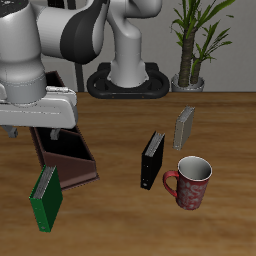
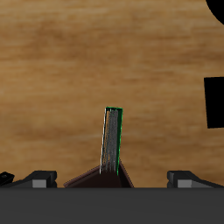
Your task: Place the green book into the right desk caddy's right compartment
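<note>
The green book (image 1: 45,197) stands on edge on the table, just in front of the low end of the right desk caddy (image 1: 68,160), nearer the table's front edge. My gripper (image 1: 35,132) hangs above the caddy's low end, well above the book, open and empty. In the wrist view the green book (image 2: 111,140) shows edge-on with pale pages, touching or just beside a corner of the caddy (image 2: 94,180). The gripper (image 2: 112,180) has its fingertips (image 2: 35,179) spread wide on either side. The arm hides part of the caddy's inside in the exterior view.
A black book (image 1: 153,160) stands upright mid-table, and a grey book (image 1: 185,128) stands behind it. A red patterned mug (image 1: 190,182) sits near the front. A potted plant (image 1: 190,45) stands at the back beside the robot's base (image 1: 130,80).
</note>
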